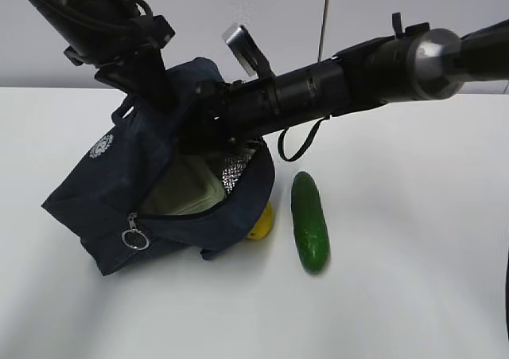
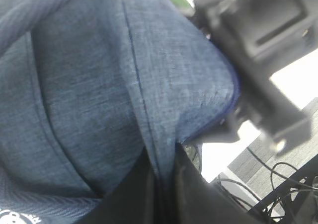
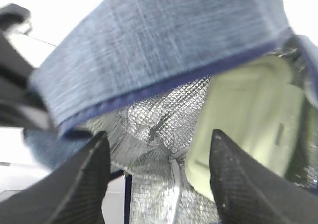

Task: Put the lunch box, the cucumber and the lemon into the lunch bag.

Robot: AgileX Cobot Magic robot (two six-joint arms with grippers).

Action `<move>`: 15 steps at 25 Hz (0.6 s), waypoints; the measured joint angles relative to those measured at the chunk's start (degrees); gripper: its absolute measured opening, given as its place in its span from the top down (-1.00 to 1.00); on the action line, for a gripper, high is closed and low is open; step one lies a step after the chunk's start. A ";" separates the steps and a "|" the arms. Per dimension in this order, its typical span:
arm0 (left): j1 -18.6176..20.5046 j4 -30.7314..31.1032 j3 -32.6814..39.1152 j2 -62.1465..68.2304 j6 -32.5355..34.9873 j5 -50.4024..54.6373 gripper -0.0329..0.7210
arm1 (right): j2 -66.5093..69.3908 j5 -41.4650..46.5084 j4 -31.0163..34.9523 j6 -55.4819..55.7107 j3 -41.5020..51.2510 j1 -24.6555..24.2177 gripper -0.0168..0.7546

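The navy lunch bag (image 1: 103,188) lies tilted on the white table with its zippered mouth open toward me. The lunch box (image 1: 189,188) rests inside it, pale green lid showing against the silver lining (image 3: 159,110). My left gripper (image 2: 163,184) is shut on a fold of the bag's fabric (image 2: 99,85) at its top. My right gripper (image 3: 159,133) stands open at the bag's mouth with nothing between its fingers, the lunch box (image 3: 248,119) just beside the right finger. The cucumber (image 1: 310,222) lies on the table right of the bag. The lemon (image 1: 262,224) peeks out from under the bag's right corner.
The right arm (image 1: 358,76) stretches across from the right, above the cucumber, with a cable loop (image 1: 301,144) hanging under it. The bag's metal zipper ring (image 1: 134,237) hangs at the front left corner. White tabletop (image 1: 413,279) spreads to the front and right.
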 joint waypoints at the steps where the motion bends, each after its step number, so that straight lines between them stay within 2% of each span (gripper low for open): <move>1: 0.24 -0.13 0.00 0.10 0.00 0.00 0.90 | -0.57 0.30 -0.91 0.31 0.00 -0.65 -0.26; 5: 1.44 -0.43 0.00 0.10 0.12 -0.11 0.91 | -2.89 2.14 -5.39 2.70 0.00 -3.83 -0.26; 11: 4.51 -0.22 0.00 0.10 0.24 -0.11 0.91 | -5.92 5.45 -6.71 4.47 -0.09 -8.42 -0.26; 15: 5.77 -0.22 0.00 0.10 0.36 -0.11 0.91 | -7.92 8.03 -10.26 5.95 -0.09 -10.14 -0.26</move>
